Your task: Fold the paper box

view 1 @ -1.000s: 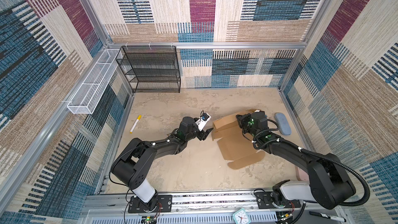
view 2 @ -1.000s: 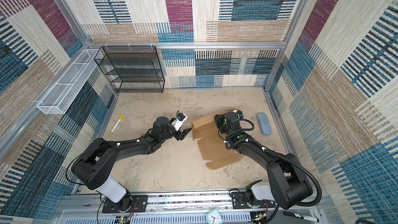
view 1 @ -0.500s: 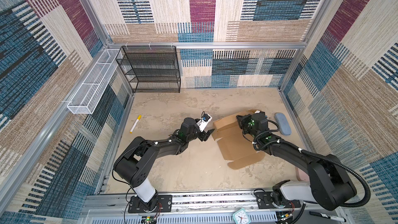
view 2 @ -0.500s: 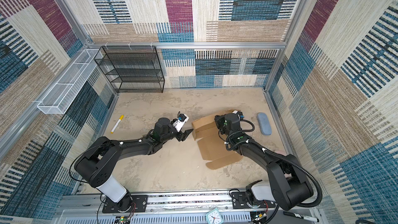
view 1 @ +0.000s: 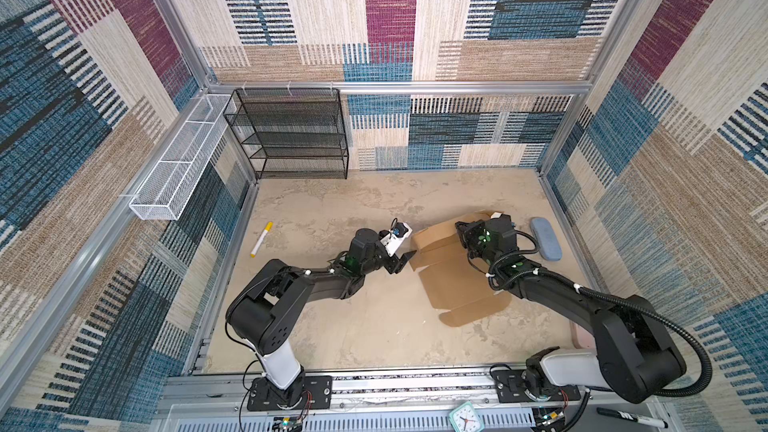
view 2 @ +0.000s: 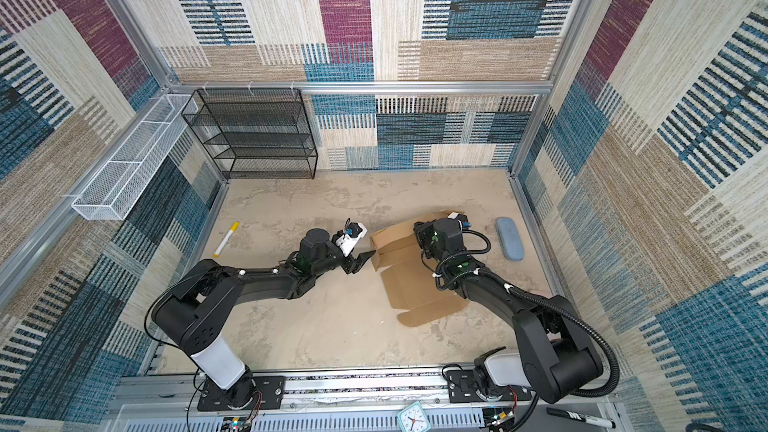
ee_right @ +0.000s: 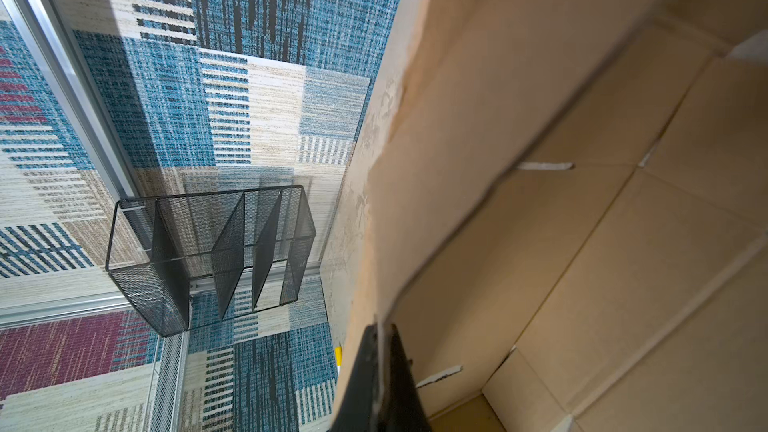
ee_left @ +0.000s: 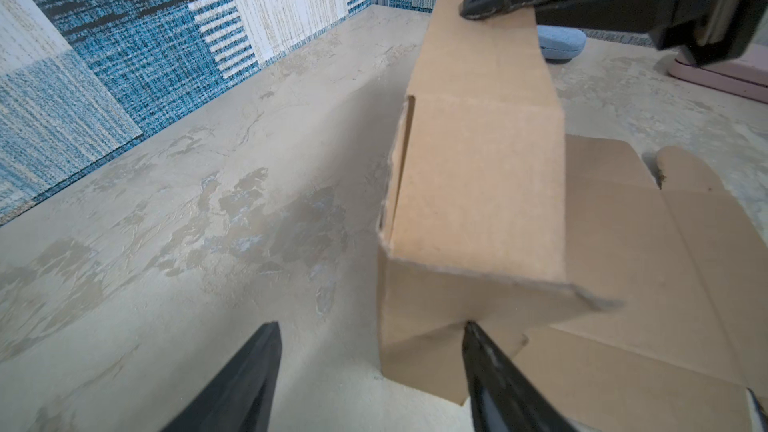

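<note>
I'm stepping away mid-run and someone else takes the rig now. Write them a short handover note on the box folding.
Left gripper: open, at a corner of the paper box, gripping nothing.
Right gripper: shut on the top edge of the raised wall.
Box: right of centre on the table, mostly flat.
Done: one wall stood up.
Left: the front flap and the rest lie flat; fold them and close the box.

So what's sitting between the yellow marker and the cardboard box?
The left gripper, fingers open, close to the paper box; from there back to the yellow marker it's bare tabletop. Both top views show it.
</note>
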`<state>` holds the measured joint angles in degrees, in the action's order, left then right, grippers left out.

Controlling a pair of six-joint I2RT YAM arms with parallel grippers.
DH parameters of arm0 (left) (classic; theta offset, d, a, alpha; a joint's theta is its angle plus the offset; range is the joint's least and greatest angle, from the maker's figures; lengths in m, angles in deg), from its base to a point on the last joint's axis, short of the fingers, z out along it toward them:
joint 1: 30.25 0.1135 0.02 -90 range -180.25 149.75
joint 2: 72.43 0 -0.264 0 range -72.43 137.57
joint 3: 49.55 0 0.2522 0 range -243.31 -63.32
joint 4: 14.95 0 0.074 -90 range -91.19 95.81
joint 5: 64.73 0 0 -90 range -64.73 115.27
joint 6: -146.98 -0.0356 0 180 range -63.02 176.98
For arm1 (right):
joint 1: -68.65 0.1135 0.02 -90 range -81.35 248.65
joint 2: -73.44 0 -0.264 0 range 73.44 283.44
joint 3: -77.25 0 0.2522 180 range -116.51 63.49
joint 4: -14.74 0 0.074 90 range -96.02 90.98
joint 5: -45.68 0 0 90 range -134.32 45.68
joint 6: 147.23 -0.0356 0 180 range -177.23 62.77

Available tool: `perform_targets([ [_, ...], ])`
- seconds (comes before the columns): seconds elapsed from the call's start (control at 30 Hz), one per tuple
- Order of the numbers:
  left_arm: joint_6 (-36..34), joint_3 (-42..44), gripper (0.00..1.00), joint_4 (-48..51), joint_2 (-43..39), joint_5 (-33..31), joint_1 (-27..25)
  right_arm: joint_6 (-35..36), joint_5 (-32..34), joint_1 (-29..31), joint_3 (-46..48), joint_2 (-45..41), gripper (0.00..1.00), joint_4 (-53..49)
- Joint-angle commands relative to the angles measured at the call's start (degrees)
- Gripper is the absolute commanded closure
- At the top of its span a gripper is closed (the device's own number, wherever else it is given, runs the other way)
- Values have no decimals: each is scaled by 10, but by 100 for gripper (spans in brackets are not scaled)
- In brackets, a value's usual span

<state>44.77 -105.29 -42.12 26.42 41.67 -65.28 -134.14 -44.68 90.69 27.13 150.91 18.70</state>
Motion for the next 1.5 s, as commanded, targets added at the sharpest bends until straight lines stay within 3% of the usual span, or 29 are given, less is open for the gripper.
perform_targets([
  [0.0,-8,6,30,-76,9,43,-5,7,-51,3,7,9,100,-111],
  [0.53,6,17,33,-82,10,63,-19,12,-51,3,2,3,100,-122],
  [0.83,79,62,36,-108,-42,72,-22,10,-38,3,-2,4,100,-134],
  [1.2,121,101,35,-120,-92,98,-29,15,-36,3,-5,5,100,-138],
  [1.47,102,116,29,-51,-235,-13,-28,14,-32,3,-8,7,100,-143],
])
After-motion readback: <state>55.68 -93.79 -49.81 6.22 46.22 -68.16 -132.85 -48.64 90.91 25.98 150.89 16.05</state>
